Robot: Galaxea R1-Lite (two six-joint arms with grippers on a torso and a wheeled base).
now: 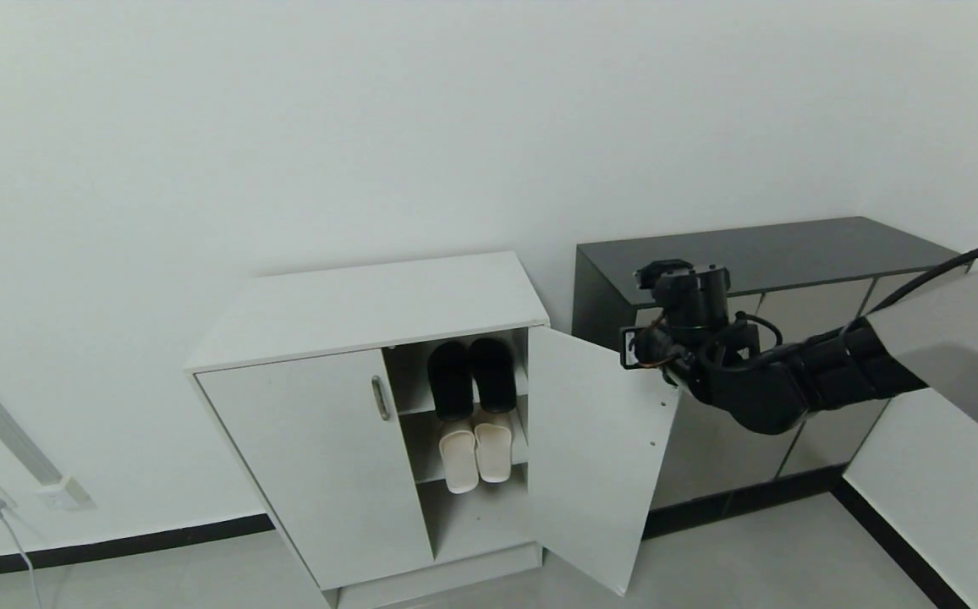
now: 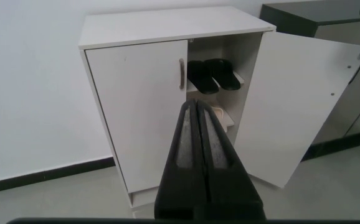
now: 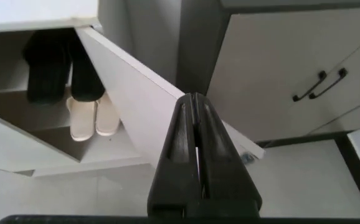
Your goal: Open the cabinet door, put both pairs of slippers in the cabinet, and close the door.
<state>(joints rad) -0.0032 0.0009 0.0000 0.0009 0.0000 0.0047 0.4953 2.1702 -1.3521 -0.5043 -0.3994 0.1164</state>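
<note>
The black slippers [image 1: 453, 381] and cream slippers [image 1: 493, 447] are seen shelved inside the cabinet [image 1: 370, 309], so only the closing is judged left. The door [image 1: 595, 448] stands open from the cabinet's right side. The right pincer [image 1: 637, 348], shut and empty, is held by the top corner of the door's free edge, on its inner side. The left pincer [image 2: 195, 109], likewise shut and empty, is held off the cabinet's front.
</note>
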